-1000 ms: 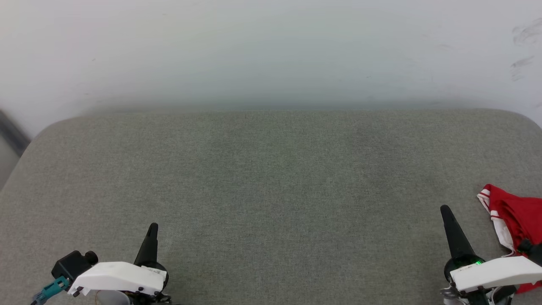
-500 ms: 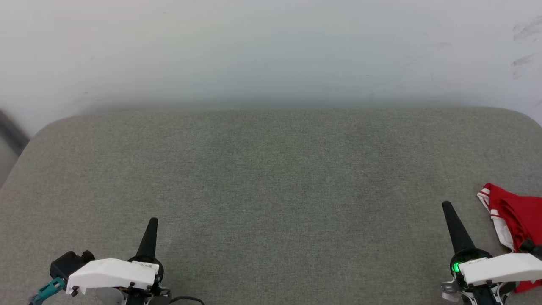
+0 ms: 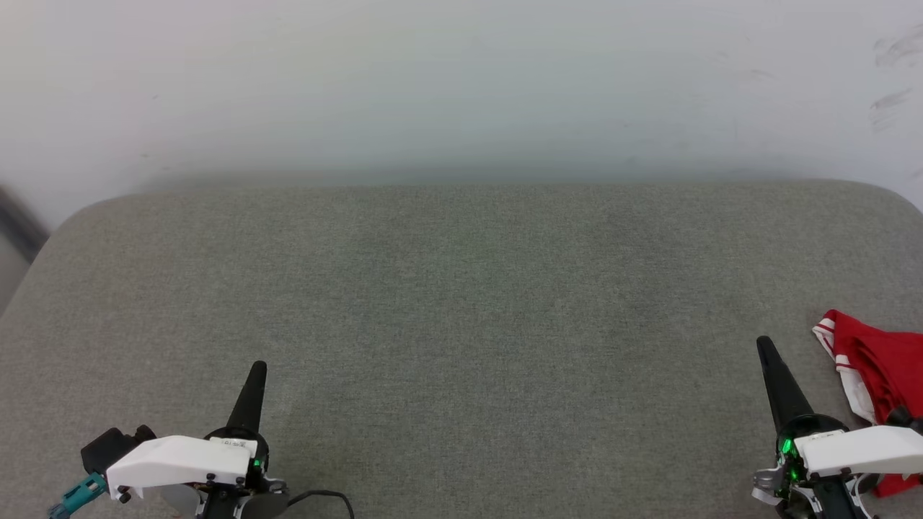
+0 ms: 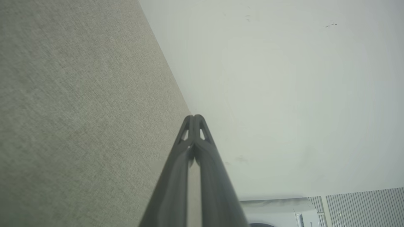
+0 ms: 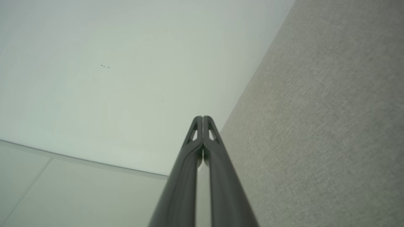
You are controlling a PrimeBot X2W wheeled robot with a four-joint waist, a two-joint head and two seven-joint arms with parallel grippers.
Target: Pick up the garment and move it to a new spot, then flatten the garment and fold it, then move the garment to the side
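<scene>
Lying just right of the right gripper (image 3: 762, 344), the crumpled red jersey (image 3: 880, 357) sits well apart from the left gripper (image 3: 258, 367) (both closed, holding nothing).

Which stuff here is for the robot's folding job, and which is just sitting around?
For the job: red garment; left claw, shut, empty; right claw, shut, empty.
Just around: grey padded top; white wall; white machine.

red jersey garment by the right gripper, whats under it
The crumpled red garment with white striped trim lies on grey woven fabric. Beneath it nothing shows; the white housing of the right gripper hides its lower part.
</scene>
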